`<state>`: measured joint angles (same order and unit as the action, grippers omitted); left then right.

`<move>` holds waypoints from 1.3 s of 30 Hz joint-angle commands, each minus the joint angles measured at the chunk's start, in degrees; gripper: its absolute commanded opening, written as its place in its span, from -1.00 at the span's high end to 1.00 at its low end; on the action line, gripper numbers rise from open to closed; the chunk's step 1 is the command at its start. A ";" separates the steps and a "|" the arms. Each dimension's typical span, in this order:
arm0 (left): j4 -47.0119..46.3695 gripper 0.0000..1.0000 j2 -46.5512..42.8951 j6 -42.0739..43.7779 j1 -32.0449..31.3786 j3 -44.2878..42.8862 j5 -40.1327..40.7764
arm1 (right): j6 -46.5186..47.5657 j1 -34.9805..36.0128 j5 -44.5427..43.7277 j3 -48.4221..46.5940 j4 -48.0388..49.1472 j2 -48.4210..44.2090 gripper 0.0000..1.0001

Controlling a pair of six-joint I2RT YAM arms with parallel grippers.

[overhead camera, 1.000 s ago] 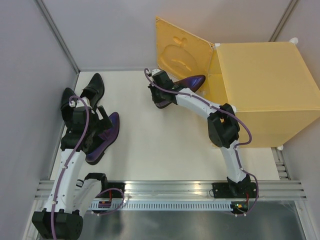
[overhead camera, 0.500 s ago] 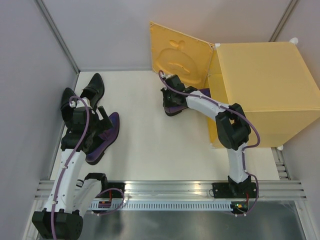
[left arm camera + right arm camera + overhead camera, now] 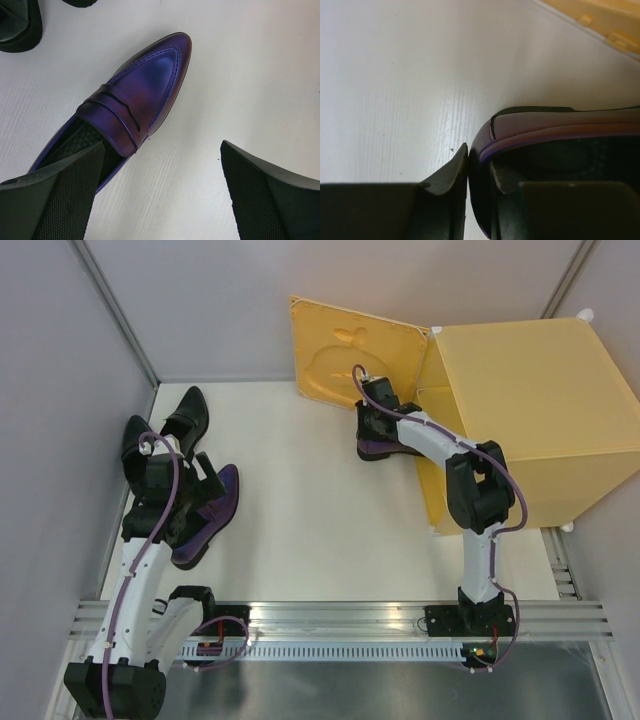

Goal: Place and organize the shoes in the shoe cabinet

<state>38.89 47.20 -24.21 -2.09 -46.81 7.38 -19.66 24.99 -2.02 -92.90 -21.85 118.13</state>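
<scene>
One purple shoe (image 3: 388, 449) lies with its toe inside the opening of the yellow shoe cabinet (image 3: 530, 400). My right gripper (image 3: 371, 432) pinches its heel wall. In the right wrist view the fingers sit on either side of that heel rim (image 3: 545, 127), one outside and one inside, gripper (image 3: 480, 175). The other purple shoe (image 3: 214, 512) lies at the left, under my left gripper (image 3: 203, 492). That gripper (image 3: 162, 195) stands wide open above the table, beside the shoe (image 3: 135, 95). Two black shoes (image 3: 186, 414) lie at the far left, one half hidden by the arm.
The cabinet door (image 3: 345, 355) stands swung open to the left of the opening, just behind the right wrist. Grey walls close in the table at left and back. A metal rail (image 3: 340, 615) runs along the near edge by the arm bases.
The right arm has carried the purple shoe rightward, toe-first into the cabinet opening. The door has swung a little toward closed. The left arm has not moved.
</scene>
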 commanded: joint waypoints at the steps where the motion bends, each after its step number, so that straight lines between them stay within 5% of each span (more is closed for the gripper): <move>1: -1.63 -1.00 -0.18 2.23 0.15 0.05 -0.08 | 0.94 -1.26 -3.60 -1.05 2.25 -4.40 0.44; 9: -1.63 -1.00 -0.09 2.15 0.15 0.14 -0.17 | 3.22 -0.48 -5.62 -2.37 0.23 -5.27 -0.11; 13: -1.63 -1.00 0.00 2.15 0.15 0.05 -0.26 | 4.98 2.25 -13.34 -2.46 -1.26 -7.20 -0.17; 18: -1.63 -1.00 0.17 2.23 0.15 0.05 -0.35 | 2.88 6.02 -25.02 -2.37 -2.41 -7.56 -0.16; 30: -1.63 -1.00 1.31 2.23 0.15 0.14 -0.87 | 3.22 7.88 -32.16 -4.74 -4.34 -0.18 -0.08; 39: -1.72 -1.00 1.32 2.32 0.15 0.14 -0.87 | 9.01 6.12 -36.56 -2.64 -3.03 -2.19 0.33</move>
<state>38.89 48.82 -24.16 -2.09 -46.81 6.92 -14.26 32.42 -33.01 -95.79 -25.26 118.24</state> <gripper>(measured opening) 0.995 0.367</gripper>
